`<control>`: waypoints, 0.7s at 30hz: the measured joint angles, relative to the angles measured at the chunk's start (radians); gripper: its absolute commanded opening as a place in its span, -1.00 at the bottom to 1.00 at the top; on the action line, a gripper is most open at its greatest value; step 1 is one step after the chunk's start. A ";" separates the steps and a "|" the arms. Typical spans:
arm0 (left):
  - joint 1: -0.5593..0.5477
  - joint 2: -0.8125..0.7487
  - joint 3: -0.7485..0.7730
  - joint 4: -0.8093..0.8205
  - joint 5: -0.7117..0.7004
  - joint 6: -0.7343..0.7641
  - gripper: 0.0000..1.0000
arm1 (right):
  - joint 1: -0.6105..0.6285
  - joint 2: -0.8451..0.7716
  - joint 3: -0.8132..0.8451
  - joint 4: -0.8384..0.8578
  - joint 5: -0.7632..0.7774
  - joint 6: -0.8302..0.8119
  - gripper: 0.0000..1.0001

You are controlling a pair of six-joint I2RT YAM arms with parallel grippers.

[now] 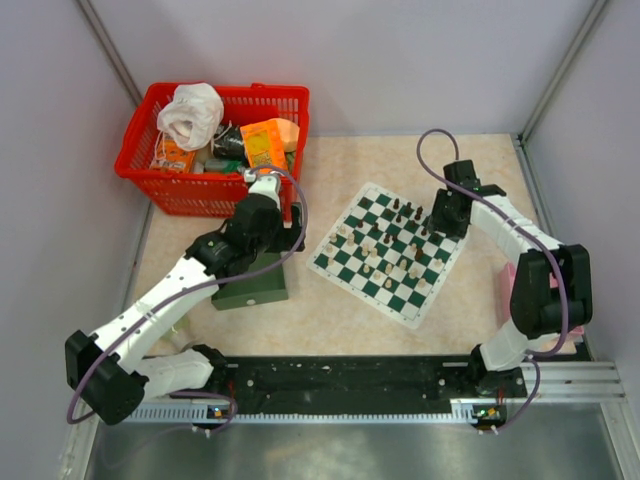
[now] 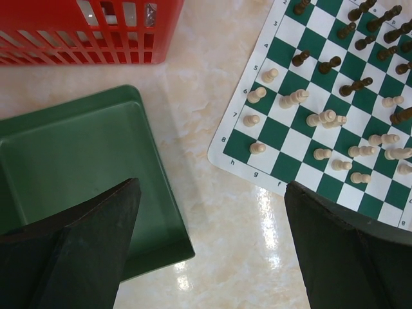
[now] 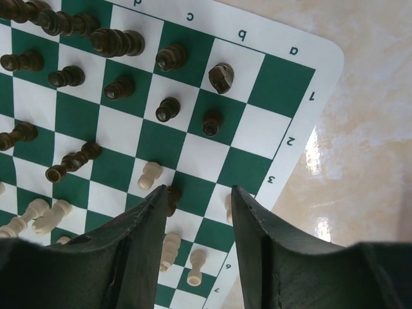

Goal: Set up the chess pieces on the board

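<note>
On my screen the table (image 2: 212, 212) reads as marble-patterned and glossy, throwing back lamp glare. The board (image 2: 273, 132) is a thin, matt mat. The chess pieces (image 3: 168, 108) look smooth, the dark ones slightly shiny. The tray (image 2: 77, 154) and basket (image 2: 77, 38) are smooth plastic. The left tool (image 2: 211, 187) has matt black, faintly grainy fingers (image 2: 90, 251).
</note>
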 measured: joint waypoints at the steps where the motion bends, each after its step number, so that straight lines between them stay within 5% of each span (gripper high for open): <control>1: 0.000 0.000 0.000 0.000 -0.001 0.000 0.97 | -0.003 0.007 0.000 0.003 -0.001 -0.003 -0.19; 21: 0.001 0.004 0.000 -0.025 -0.041 0.003 0.97 | -0.037 0.053 0.000 0.053 -0.069 -0.032 -0.15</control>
